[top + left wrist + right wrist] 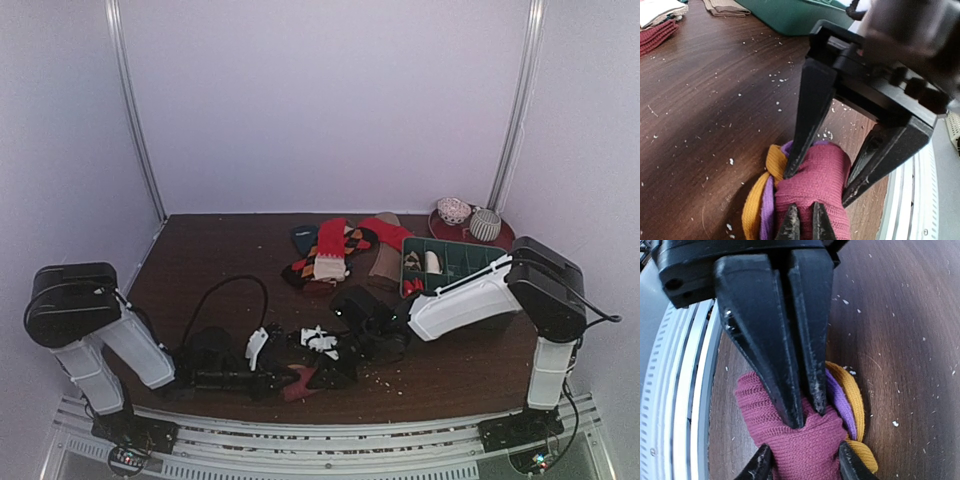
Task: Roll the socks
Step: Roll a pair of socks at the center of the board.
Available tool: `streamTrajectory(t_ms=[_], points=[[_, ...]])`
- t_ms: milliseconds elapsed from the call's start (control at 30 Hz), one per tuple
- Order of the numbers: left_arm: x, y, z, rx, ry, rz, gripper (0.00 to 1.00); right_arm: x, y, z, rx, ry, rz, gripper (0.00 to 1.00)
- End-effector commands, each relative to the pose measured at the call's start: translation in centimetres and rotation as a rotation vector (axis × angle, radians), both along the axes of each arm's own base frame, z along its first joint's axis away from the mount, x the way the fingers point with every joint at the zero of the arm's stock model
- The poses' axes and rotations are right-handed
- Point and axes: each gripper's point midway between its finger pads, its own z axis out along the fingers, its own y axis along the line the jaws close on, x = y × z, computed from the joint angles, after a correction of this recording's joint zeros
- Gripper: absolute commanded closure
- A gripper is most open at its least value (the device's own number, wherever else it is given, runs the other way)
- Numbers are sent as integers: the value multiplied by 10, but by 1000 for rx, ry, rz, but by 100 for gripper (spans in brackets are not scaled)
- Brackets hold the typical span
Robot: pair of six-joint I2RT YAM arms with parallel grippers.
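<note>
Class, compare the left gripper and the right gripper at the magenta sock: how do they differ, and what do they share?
The left gripper is shut; the right gripper stands open. The left gripper pinches the magenta sock; the right gripper straddles it. Both are black and meet at that sock.

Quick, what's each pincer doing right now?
Left pincer: closed, pinching the sock.
Right pincer: open, jaws either side of the same sock; whether it grips cannot be told.
</note>
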Motion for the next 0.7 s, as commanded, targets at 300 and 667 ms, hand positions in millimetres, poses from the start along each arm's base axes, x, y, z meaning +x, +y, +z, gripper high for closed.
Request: streamTrajectory(t_ms=[300, 667], points=[[20, 17, -38, 232, 1, -9, 65, -28, -102, -90, -670, 418, -284, 62], [23, 25, 42, 75, -217, 5, 25, -19, -110, -101, -752, 462, -359, 61]])
